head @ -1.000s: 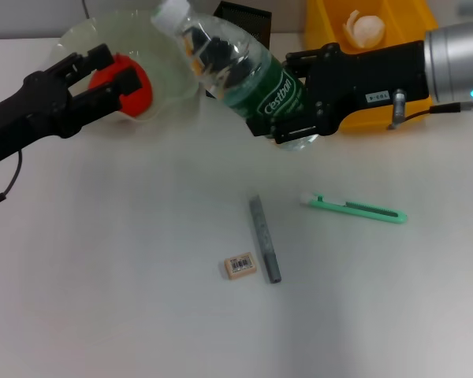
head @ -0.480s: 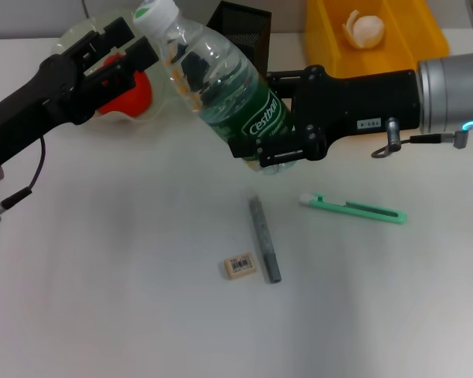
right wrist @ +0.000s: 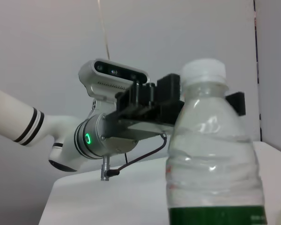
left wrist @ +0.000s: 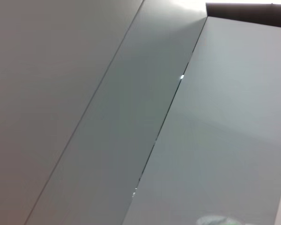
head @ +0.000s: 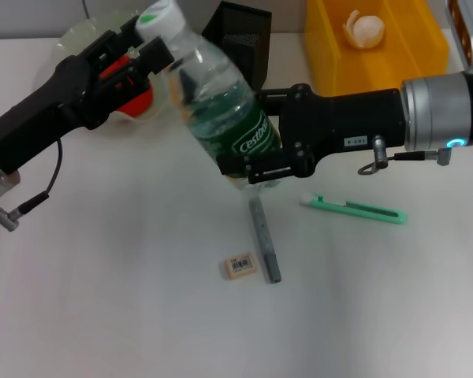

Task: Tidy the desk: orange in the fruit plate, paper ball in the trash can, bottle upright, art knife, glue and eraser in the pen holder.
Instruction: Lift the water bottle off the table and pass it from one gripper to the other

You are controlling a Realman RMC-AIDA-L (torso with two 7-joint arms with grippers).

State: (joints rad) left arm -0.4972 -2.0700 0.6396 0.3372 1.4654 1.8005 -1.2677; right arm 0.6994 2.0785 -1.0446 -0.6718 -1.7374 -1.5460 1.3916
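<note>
We see the right end effector [head: 256, 157] clamped on the water bottle [head: 217, 110], its long axis tilted, cap toward the open left end effector [head: 138, 55].

Spreading white and matte across the head view, from 3 o'clock through 6 to 9 o'clock: desk [head: 102, 315], catching soft, even light. Running behind its far edge, at 11 o'clock: a grey strip of wall [head: 31, 17]. Filling the left wrist view: flat grey wall panels [left wrist: 61, 93], meeting along a thin slanted seam [left wrist: 168, 112]. Backing the right wrist view: a plain pale wall [right wrist: 47, 42].
</note>
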